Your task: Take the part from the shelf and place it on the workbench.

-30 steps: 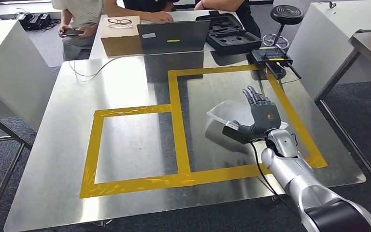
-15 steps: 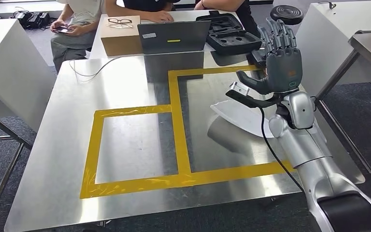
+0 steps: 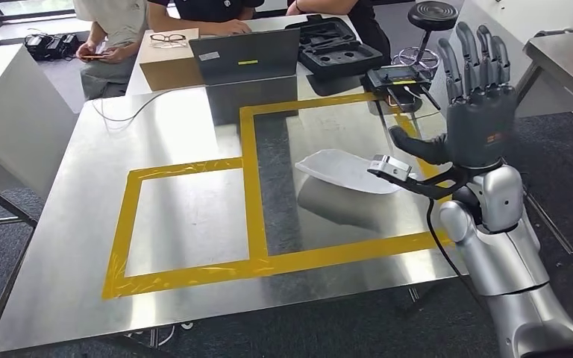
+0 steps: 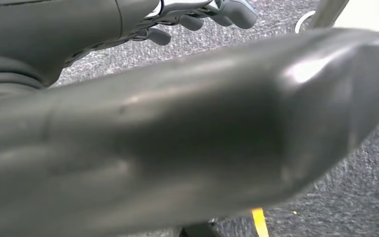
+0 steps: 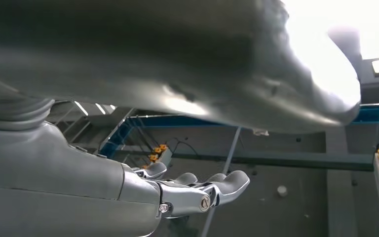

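Nearest the camera in the head view, the silver right arm rises from below, its right hand point(image 3: 477, 112) lifted above the counter point(image 3: 60, 246) with fingers spread straight up and nothing in it. The right wrist view agrees: the fingers point(image 5: 212, 187) lie extended around no object. The left hand point(image 4: 212, 15) shows at the edge of the left wrist view, over grey carpet; its fingers look loosely curled, but I cannot tell whether they are closed.

Just beyond the right hand, the white part point(image 3: 343, 171) lies flat on the counter inside the larger yellow-taped square point(image 3: 250, 186), apart from the hand. Farther off stand a laptop point(image 3: 242, 56), a cardboard box point(image 3: 166, 63) and a black case point(image 3: 336, 48), with people seated behind.

By my reading the placing step is done: the part rests on the counter, released. The next move would only call for drawing the right arm clear without brushing the part.
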Robot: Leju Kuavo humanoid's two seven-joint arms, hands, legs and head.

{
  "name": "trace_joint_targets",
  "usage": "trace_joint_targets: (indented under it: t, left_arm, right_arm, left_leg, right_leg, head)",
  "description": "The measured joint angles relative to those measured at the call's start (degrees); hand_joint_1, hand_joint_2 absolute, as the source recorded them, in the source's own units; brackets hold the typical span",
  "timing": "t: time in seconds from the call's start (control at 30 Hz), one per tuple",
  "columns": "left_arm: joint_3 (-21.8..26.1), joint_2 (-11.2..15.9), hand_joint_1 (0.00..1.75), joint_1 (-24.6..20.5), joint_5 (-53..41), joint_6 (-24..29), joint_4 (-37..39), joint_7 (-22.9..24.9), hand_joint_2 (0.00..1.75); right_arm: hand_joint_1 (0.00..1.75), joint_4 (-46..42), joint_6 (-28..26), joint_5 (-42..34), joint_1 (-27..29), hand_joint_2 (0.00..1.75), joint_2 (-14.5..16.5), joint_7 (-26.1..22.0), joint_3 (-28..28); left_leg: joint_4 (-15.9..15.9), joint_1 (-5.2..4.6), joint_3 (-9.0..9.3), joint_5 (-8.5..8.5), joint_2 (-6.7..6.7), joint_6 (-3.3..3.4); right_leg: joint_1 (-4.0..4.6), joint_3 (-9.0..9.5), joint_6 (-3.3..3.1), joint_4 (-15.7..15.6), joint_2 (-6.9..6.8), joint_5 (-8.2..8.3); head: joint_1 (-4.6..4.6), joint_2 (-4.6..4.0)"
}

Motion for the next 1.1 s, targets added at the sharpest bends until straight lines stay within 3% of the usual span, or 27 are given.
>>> trace_joint_targets:
  t: [0.07,0.1,0.2,0.23,0.37,0.4,0.43,0.5,0.53,0.57,0.6,0.63,0.7,0.77,0.83,0.9,0.97,1.03,1.07,1.1]
  left_arm:
    - [0.2,0.1,0.00,0.0,-0.1,-0.1,0.0,0.0,0.00]
    - [0.2,0.1,0.00,0.0,-0.1,-0.1,0.0,0.0,0.00]
    - [0.3,0.2,0.00,-0.2,-0.3,-0.1,-0.1,0.1,0.00]
    - [0.3,0.2,0.00,-0.3,-0.4,-0.1,-0.1,0.1,0.00]
    - [0.4,0.3,0.00,-0.3,-0.3,-0.2,-0.1,0.1,0.00]
    - [0.5,0.3,0.00,-0.2,-0.3,-0.2,-0.1,0.1,0.00]
    - [0.6,0.3,0.00,-0.2,-0.2,-0.1,-0.1,0.0,0.00]
    - [0.6,0.4,0.00,-0.2,-0.2,-0.1,-0.1,0.0,0.00]
    - [0.6,0.3,0.00,-0.2,-0.2,-0.1,-0.1,0.0,0.00]
    - [0.7,0.3,0.00,-0.2,-0.2,-0.1,-0.1,-0.1,0.00]
    - [0.7,0.3,0.00,-0.2,-0.2,-0.1,-0.1,-0.1,0.00]
    - [0.7,0.3,0.00,-0.2,-0.3,0.0,-0.1,-0.1,0.00]
    - [0.7,0.3,0.00,-0.2,-0.5,0.1,-0.1,-0.1,0.00]
    - [0.7,0.3,0.00,-0.1,-0.7,0.2,-0.1,-0.2,0.00]
    - [0.9,0.4,0.00,0.0,-0.4,0.4,-0.1,-0.5,0.00]
    - [1.4,0.5,0.00,0.2,0.3,0.7,-0.1,-0.7,0.00]
    - [2.0,0.5,0.00,0.5,1.1,1.1,0.0,-0.6,0.00]
    - [2.7,0.5,0.00,0.6,1.6,1.6,0.0,-0.3,0.00]
    - [2.9,0.5,0.00,0.7,1.7,1.8,0.0,-0.2,0.00]
    - [3.1,0.5,0.00,0.7,1.8,2.0,0.0,0.0,0.00]
  right_arm:
    - [0.00,-2.0,-0.2,0.9,2.1,0.00,-0.2,0.5,-0.4]
    - [0.00,-2.8,-0.2,1.2,2.8,0.00,-0.3,0.8,-0.5]
    - [0.00,-5.5,-0.1,2.4,4.1,0.00,-0.6,1.4,-1.1]
    - [0.00,-6.4,-0.2,2.8,4.5,0.00,-0.6,1.6,-1.3]
    - [0.00,-10.5,-0.3,3.7,6.7,0.00,-1.8,1.8,-2.7]
    - [0.00,-11.3,-0.3,3.6,7.0,0.00,-2.3,1.8,-3.1]
    - [0.00,-12.0,-0.2,3.6,7.2,0.00,-2.8,1.8,-3.4]
    - [0.00,-12.9,-0.1,3.6,7.6,0.00,-3.4,1.7,-3.9]
    - [0.00,-13.2,-0.1,3.6,7.9,0.00,-3.6,1.7,-4.0]
    - [0.00,-13.4,-0.1,3.5,8.2,0.00,-3.7,1.7,-4.1]
    - [0.00,-13.6,-0.1,3.5,8.3,0.00,-3.9,1.6,-4.2]
    - [0.00,-14.0,-0.2,3.4,8.4,0.00,-4.1,1.6,-4.4]
    - [0.00,-14.9,-0.3,2.9,8.4,0.00,-4.9,1.5,-5.0]
    - [0.00,-16.0,-0.3,2.1,8.5,0.00,-5.9,1.2,-5.9]
    - [0.00,-16.7,-0.3,1.6,8.4,0.00,-6.7,0.8,-6.6]
    - [0.00,-17.0,-0.2,1.7,7.7,0.00,-6.9,0.2,-6.9]
    - [0.00,-17.2,0.1,2.4,6.5,0.00,-6.6,-0.3,-6.9]
    - [0.00,-17.2,0.1,3.8,5.6,0.00,-6.0,-0.4,-6.9]
    - [0.00,-17.2,0.0,4.7,5.2,0.00,-5.7,-0.2,-6.9]
    - [0.00,-17.2,-0.2,5.5,5.1,0.00,-5.4,0.1,-6.9]
  left_leg:
    - [4.1,-0.07,-0.41,-1.90,-0.01,0.17]
    - [2.7,-0.16,1.09,-1.36,-0.02,0.44]
    - [-9.2,-0.75,9.05,1.69,-0.05,1.65]
    - [-11.7,-1.00,10.50,2.17,-0.06,1.93]
    - [-13.0,-1.25,10.22,3.79,0.01,3.07]
    - [-13.3,-1.12,9.82,4.44,0.14,3.50]
    - [-13.5,-0.97,9.35,5.09,0.32,3.86]
    - [-13.4,-1.03,8.12,6.12,0.60,4.29]
    - [-13.3,-1.07,7.40,6.57,0.70,4.33]
    - [-13.2,-1.09,6.68,7.00,0.76,4.31]
    - [-12.9,-1.10,5.94,7.40,0.80,4.25]
    - [-12.7,-1.10,5.18,7.79,0.83,4.16]
    - [-12.0,-1.15,3.97,8.48,0.80,3.81]
    - [-11.8,-1.24,3.47,9.19,0.70,3.21]
    - [-12.1,-1.29,3.33,10.02,0.63,2.46]
    - [-11.4,-1.22,2.68,8.99,0.46,1.69]
    - [-6.8,-1.01,1.09,4.25,0.29,0.99]
    - [0.4,-0.85,-0.64,-0.54,0.27,0.46]
    - [3.0,-0.78,-0.78,-1.26,0.27,0.29]
    - [3.8,-0.72,-0.02,-0.67,0.28,0.20]
  right_leg:
    - [0.27,-0.91,-0.07,0.1,-0.01,0.63]
    - [0.38,-1.30,-0.03,0.1,0.03,0.93]
    - [0.57,-2.02,0.45,0.1,0.09,1.84]
    - [0.56,-2.09,0.77,0.1,0.06,2.12]
    - [0.38,-2.44,2.31,-0.2,-0.04,2.78]
    - [0.35,-2.98,2.63,0.8,-0.04,1.60]
    - [0.31,-3.90,2.89,3.2,-0.04,-0.60]
    - [0.32,-6.13,3.39,10.4,-0.06,-5.91]
    - [0.32,-6.79,3.57,13.6,-0.06,-7.47]
    - [0.33,-6.62,3.66,15.1,-0.06,-7.75]
    - [0.32,-5.51,3.67,14.7,-0.07,-7.03]
    - [0.32,-3.33,3.61,12.3,-0.09,-5.67]
    - [0.48,2.15,3.19,4.6,-0.13,-4.19]
    - [0.82,4.86,2.39,0.1,-0.10,-4.17]
    - [0.95,4.56,1.48,-0.5,-0.06,-3.59]
    - [0.67,3.86,0.59,-0.8,-0.19,-2.52]
    - [0.43,2.60,0.01,-1.0,-0.24,-1.18]
    - [0.42,0.98,-0.06,-0.9,-0.20,0.09]
    - [0.40,0.13,0.04,-0.9,-0.22,0.74]
    - [0.37,-0.67,0.20,-0.9,-0.28,1.36]
  head:
    - [0.00,0.00]
    - [0.00,0.00]
    - [0.03,0.00]
    - [-0.01,0.00]
    - [-0.12,0.00]
    - [-0.06,0.00]
    - [-0.01,0.00]
    - [0.13,0.00]
    - [0.14,0.00]
    - [0.15,0.00]
    - [0.15,0.00]
    - [0.15,0.00]
    - [0.12,0.00]
    - [0.14,0.00]
    - [0.22,0.00]
    - [0.19,0.00]
    - [0.03,0.00]
    - [-0.07,0.00]
    - [-0.05,0.00]
    - [-0.06,0.00]
